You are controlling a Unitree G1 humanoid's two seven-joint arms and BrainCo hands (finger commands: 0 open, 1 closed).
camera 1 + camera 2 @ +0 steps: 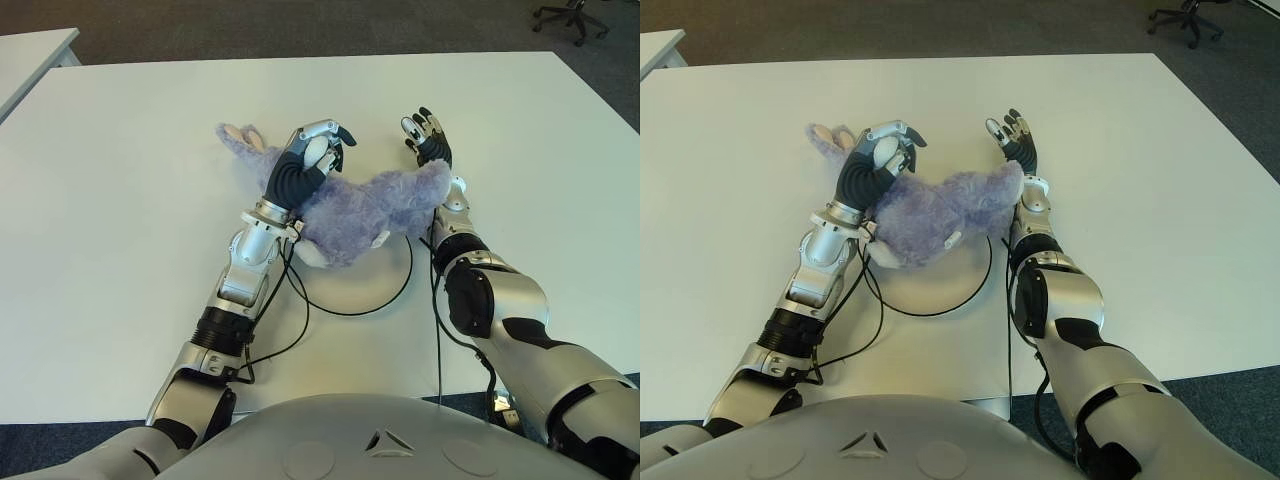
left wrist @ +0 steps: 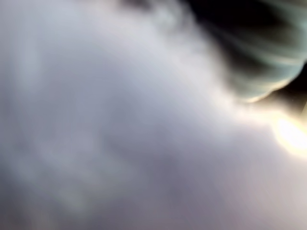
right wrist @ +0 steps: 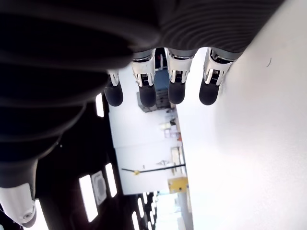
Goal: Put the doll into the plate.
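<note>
A fluffy purple rabbit doll (image 1: 365,205) lies across the far rim of a white plate (image 1: 350,285) edged in black. Its ears (image 1: 240,135) point to the far left on the table. My left hand (image 1: 318,150) lies on top of the doll near its neck, with the fingers curled around a pale part of it. The left wrist view is filled with purple fur (image 2: 120,134). My right hand (image 1: 425,135) stands just behind the doll's right end, with fingers (image 3: 175,91) straight and holding nothing.
The white table (image 1: 120,230) spreads wide on both sides. Black cables (image 1: 290,320) trail from my left forearm over the plate's near side. A second table edge (image 1: 30,60) sits at the far left, and an office chair (image 1: 570,15) stands at the far right.
</note>
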